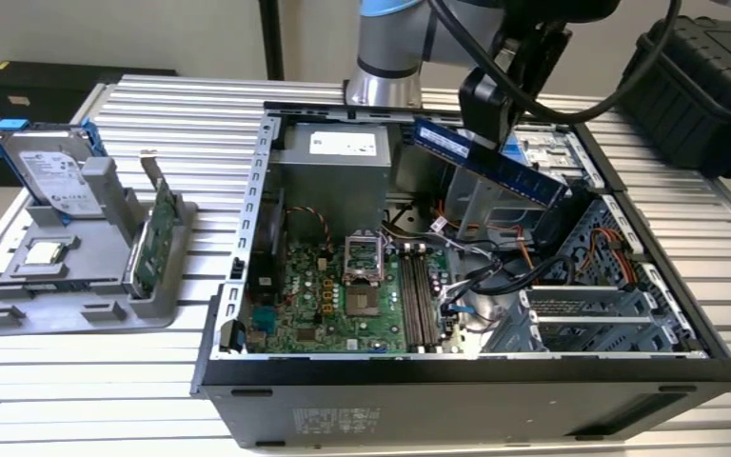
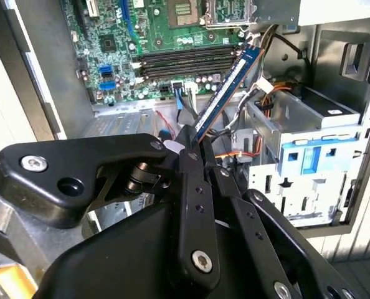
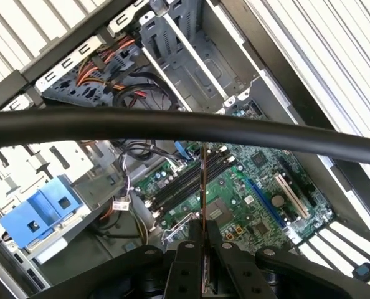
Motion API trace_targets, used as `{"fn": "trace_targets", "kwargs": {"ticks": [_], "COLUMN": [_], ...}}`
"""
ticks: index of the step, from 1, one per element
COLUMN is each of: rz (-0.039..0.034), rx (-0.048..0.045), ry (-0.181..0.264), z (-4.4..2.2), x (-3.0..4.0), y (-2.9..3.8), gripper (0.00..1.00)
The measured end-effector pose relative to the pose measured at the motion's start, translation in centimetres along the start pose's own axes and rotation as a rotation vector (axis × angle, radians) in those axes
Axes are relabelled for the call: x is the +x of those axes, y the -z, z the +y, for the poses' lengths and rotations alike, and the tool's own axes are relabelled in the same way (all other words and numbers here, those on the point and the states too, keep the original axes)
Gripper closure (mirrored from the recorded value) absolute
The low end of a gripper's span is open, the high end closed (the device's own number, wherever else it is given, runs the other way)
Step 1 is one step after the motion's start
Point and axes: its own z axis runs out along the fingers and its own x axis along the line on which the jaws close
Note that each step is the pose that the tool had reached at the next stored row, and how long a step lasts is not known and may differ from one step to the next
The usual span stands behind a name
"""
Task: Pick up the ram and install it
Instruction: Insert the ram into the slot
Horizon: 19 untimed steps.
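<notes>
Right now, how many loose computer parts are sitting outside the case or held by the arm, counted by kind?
Ram stick, clamped in the gripper: 1
Silver drive with blue rails, on the grey stand: 1
Green circuit card, on the stand: 1
Square chip, on the stand: 1
Total: 4

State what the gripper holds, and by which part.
The gripper holds the ram near its middle; both ends jut out free above the open case.
</notes>
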Motion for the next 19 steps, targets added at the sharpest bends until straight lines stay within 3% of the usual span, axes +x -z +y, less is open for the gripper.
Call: {"fn": "trace_targets", "kwargs": {"ticks": [19], "rz": [0.0026], "rx": [-0.0006], "ry": [-0.234], "z": [-0.01], "x": [-0.01], "y": [0.0], "gripper": [1.0]}}
